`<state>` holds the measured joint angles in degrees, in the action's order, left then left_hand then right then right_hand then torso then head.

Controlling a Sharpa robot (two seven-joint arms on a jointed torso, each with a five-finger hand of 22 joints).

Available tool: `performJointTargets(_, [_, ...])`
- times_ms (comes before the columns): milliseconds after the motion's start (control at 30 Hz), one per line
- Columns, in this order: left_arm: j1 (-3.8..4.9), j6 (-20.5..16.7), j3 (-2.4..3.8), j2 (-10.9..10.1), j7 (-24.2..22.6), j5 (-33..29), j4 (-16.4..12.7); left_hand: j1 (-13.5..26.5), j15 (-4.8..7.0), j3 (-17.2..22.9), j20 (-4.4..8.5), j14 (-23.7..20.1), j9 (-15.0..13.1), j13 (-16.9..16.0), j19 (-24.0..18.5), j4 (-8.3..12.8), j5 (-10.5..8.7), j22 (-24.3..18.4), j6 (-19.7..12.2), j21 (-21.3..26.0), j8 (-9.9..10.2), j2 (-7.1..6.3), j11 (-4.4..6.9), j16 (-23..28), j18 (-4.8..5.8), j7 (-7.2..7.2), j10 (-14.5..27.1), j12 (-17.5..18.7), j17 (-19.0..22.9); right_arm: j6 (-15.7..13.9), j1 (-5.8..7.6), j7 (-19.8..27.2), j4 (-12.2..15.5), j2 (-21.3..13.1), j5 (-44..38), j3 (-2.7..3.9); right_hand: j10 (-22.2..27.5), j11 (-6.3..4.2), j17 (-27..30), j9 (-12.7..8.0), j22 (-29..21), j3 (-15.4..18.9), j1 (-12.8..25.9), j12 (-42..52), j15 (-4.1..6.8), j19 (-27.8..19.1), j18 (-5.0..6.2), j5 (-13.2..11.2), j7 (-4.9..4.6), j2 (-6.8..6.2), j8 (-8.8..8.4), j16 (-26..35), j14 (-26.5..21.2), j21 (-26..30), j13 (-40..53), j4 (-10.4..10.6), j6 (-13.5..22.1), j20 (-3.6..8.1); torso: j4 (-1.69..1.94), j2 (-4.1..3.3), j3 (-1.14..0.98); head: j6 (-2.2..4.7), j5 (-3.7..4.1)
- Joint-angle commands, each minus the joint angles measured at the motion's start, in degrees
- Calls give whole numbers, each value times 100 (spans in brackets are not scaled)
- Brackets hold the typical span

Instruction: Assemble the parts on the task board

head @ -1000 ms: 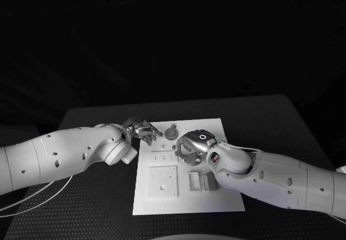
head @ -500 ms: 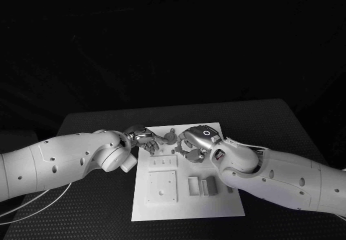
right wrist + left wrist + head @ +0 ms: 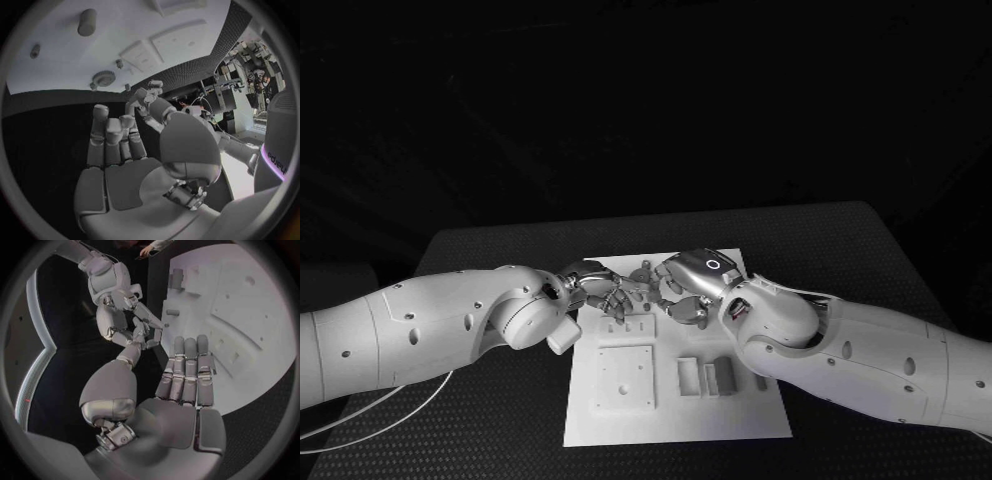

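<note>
Both hands hover empty w/ fingers spread, left hand [image 3: 596, 288] and right hand [image 3: 687, 292] nearly touching over the board's [image 3: 747, 415] far end by the gear [image 3: 104, 78]; risk: they collide or knock parts off.

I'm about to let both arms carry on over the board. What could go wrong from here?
1. The left hand and right hand sit very close over the far end of the task board, so their fingers could collide.
2. Small loose parts, like the round gear, lie near the fingers and could be knocked aside.
3. Both hands look empty, so a grasp may have been missed.
</note>
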<state>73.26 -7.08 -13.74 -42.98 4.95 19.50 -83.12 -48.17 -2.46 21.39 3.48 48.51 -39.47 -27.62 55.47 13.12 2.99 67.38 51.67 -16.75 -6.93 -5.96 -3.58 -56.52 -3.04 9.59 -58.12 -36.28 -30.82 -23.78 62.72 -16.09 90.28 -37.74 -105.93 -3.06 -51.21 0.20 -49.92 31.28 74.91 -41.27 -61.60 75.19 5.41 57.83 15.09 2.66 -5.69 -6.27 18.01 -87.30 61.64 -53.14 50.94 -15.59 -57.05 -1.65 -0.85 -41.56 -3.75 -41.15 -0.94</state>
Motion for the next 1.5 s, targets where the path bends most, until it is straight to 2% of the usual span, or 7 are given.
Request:
performJointTargets(33, [-2,428,3,19,-175,-187,-31,-72,-6,10,-31,-60,14,5,-23,98,-16,3,-9,36,25,125,1,15,-58,-37,45,36,-13,-50,0,64,23,6,-20,8,-27,-6,9,42,97,-35,29,21,25,42,-9,22,-53,-37,40,-32,10,-35,-10,13,-83,3,3,-1,0,1,-3])
performJointTargets(233, [-4,503,3,14,-258,-266,-24,-312,-28,12,-54,-98,36,0,-33,326,-16,39,64,45,-31,431,-5,-7,-52,-137,98,31,-35,-40,0,71,18,7,-18,15,-28,-7,10,42,97,-38,29,21,26,43,-9,22,-53,-40,40,-32,11,-36,-10,12,-83,3,0,-3,4,-1,7])
performJointTargets(533, [-4,422,3,24,-344,-364,-16,-701,-43,50,-71,-133,71,-10,-54,343,-18,95,158,54,-99,732,-19,-38,-44,-209,133,10,-62,-29,0,85,40,16,-11,15,-30,-7,11,42,96,-42,30,21,26,44,-9,22,-53,-45,41,-32,12,-36,-11,10,-83,4,0,-3,8,0,15])
performJointTargets(900, [-3,378,3,40,-331,-486,-8,-739,-49,40,-77,-138,88,-10,-61,335,-18,109,179,60,-115,771,-23,-45,-38,-206,138,5,-68,-37,0,91,76,21,0,15,-32,-8,12,43,95,-47,33,20,27,45,-9,22,-52,-49,41,-31,14,-36,-13,10,-84,5,4,-3,8,-4,14])
performJointTargets(1100, [-3,390,3,32,-333,-498,-2,-903,-49,105,-79,-148,72,-12,-83,352,-17,132,422,82,-254,1004,-13,-54,-37,-209,126,-14,-76,-61,0,96,79,19,6,15,-33,-8,12,43,95,-49,36,20,27,47,-9,22,-52,-51,42,-31,15,-37,-13,12,-85,5,2,-3,6,-9,10])
performJointTargets(1200, [-3,343,3,29,-341,-498,6,-1217,-42,345,-83,-134,51,-18,-101,356,-18,149,621,99,-366,1072,51,-70,-24,-265,31,-56,-84,-67,0,97,72,16,7,15,-33,-8,12,43,95,-50,38,20,28,47,-9,22,-52,-53,41,-31,15,-37,-14,12,-84,5,2,-4,5,-11,8])
performJointTargets(1500, [-3,406,3,-1,-368,-487,32,-1486,-37,613,-81,-110,11,24,-108,354,-19,179,811,124,-496,1039,132,-85,22,-379,-154,-45,-90,-68,0,101,51,10,17,15,-34,-8,13,42,94,-52,41,19,28,48,-9,22,-53,-58,41,-30,16,-37,-15,12,-82,5,-2,-2,2,-12,12])
